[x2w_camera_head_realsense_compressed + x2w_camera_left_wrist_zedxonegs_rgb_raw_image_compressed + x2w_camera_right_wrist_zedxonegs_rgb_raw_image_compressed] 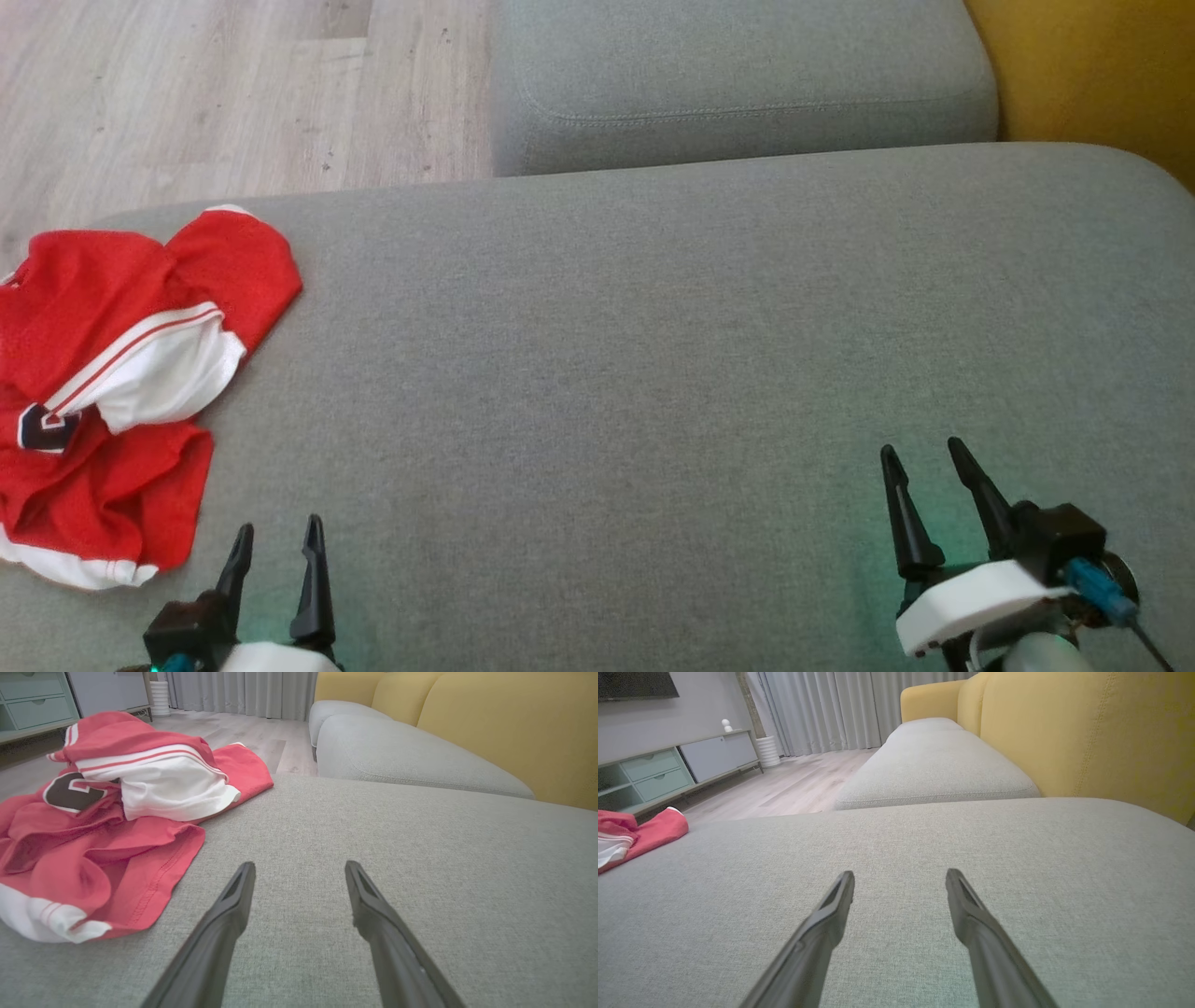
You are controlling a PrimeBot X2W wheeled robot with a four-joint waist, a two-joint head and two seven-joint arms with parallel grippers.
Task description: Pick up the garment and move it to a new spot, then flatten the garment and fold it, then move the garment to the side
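The garment (112, 373) is a red shirt with white sleeves and a dark patch, lying crumpled at the left end of the grey cushion (653, 373). In the left wrist view the garment (107, 821) bunches up to the left of the fingers. Its red edge (640, 835) shows at the far left of the right wrist view. My left gripper (277, 532) stands open just right of the garment's near corner, holding nothing. My right gripper (924, 453) is open over bare cushion at the lower right, far from the garment.
A second grey cushion (738, 84) lies beyond the near one, with the yellow sofa back (1092, 75) to the right. Wooden floor (187, 93) lies past the cushion's far left edge. A low cabinet (677, 765) and curtains (831, 709) stand across the room.
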